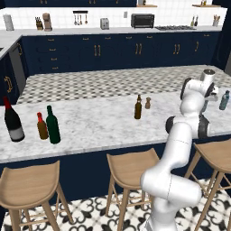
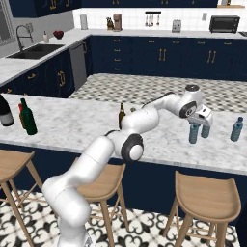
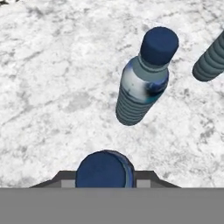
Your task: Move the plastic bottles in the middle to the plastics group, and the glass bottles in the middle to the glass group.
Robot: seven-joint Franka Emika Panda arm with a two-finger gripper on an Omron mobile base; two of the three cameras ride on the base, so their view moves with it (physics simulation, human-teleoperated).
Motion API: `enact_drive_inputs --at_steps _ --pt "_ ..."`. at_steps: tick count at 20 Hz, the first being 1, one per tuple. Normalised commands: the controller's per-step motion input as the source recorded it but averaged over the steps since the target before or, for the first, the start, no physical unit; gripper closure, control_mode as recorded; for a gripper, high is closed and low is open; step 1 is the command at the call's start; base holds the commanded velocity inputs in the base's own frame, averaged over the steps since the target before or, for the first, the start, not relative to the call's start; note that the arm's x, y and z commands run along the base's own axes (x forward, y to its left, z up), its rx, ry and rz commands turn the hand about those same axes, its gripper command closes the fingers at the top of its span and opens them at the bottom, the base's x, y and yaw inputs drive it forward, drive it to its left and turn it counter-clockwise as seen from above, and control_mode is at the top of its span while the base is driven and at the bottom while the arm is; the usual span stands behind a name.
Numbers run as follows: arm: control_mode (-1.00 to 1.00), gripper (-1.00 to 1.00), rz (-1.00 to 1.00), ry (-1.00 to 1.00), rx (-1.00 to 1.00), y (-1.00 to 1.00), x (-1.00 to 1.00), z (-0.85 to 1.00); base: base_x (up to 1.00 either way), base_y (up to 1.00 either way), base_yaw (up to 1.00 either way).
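Marble counter — gripper down, clasping water bottle

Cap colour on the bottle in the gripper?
Dark blue cap, clearest in the hand view.

Glossy white arm, seemingly dark joints

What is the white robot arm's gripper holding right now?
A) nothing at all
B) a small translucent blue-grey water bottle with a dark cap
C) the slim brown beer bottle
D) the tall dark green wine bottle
B: the gripper is shut on the small translucent blue-grey water bottle with a dark cap, standing it on the marble counter next to another small teal water bottle.
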Motion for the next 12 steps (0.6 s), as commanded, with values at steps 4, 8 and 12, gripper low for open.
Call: enact_drive_inputs --at_steps 4,8,12 --pt "-1.00 -1.00 0.02 0.10 0.00 -0.18 -0.18 -0.58 0.00 0.00 0.00" --pt "-1.00 -1.00 0.02 0.00 0.07 -0.06 -0.19 -0.06 0.00 0.00 0.00" --pt "-1.00 -1.00 0.04 -0.09 0.14 0.08 -0.35 0.22 0.00 0.00 0.00"
